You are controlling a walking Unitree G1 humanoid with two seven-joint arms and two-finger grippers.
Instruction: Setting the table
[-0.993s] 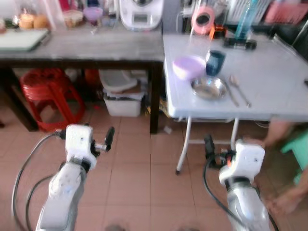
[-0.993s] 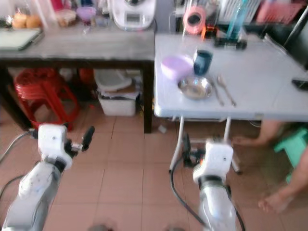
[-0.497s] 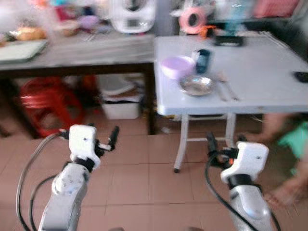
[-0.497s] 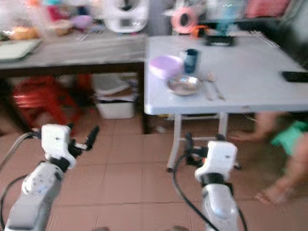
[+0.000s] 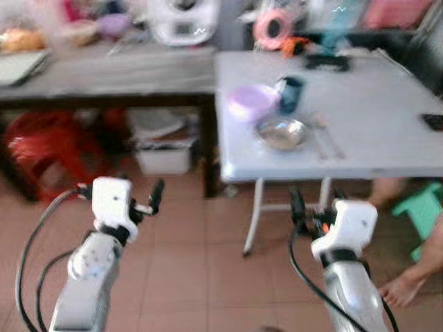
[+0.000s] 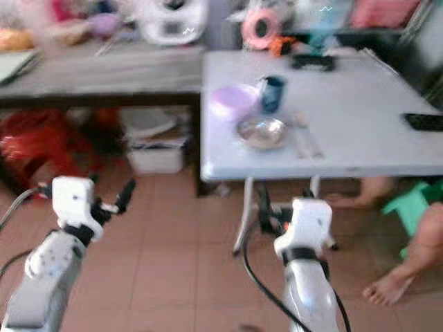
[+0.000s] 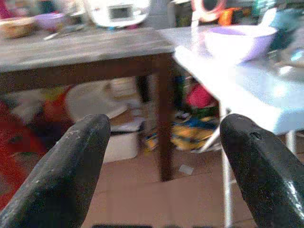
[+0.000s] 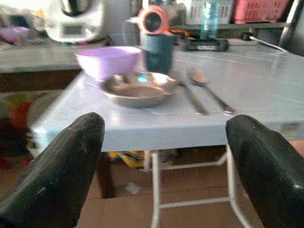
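One place looks set already: in the upper middle of the left eye view, near the front left corner of the white table (image 5: 387,149), a steel plate (image 5: 281,132) lies with a lilac bowl (image 5: 250,102) just behind it to the left, a dark cup (image 5: 291,94) just behind it to the right, and two pieces of cutlery (image 5: 325,140) laid side by side just right of the plate. The right wrist view confirms the layout: plate (image 8: 137,88) in front, bowl (image 8: 108,61) and cup (image 8: 158,51) behind, a spoon (image 8: 207,88) and another utensil beside the plate. Whether more settings are wanted cannot be judged from here; the rest of the tabletop holds only a dark phone-like object (image 5: 432,121) at the right edge and clutter along the far edge. Both arms are held a little above table height, just short of the table. The left gripper (image 7: 164,166), at lower left, is spread wide and holds nothing; the right gripper (image 8: 164,166), at lower middle-right, is likewise spread and empty, facing the setting. A person's bare feet (image 5: 408,283) show at lower right beside a green stool (image 5: 422,211). To the left stands a dark counter (image 5: 118,69) with an appliance and bowls. The view is blurred, so finer detail is unclear.
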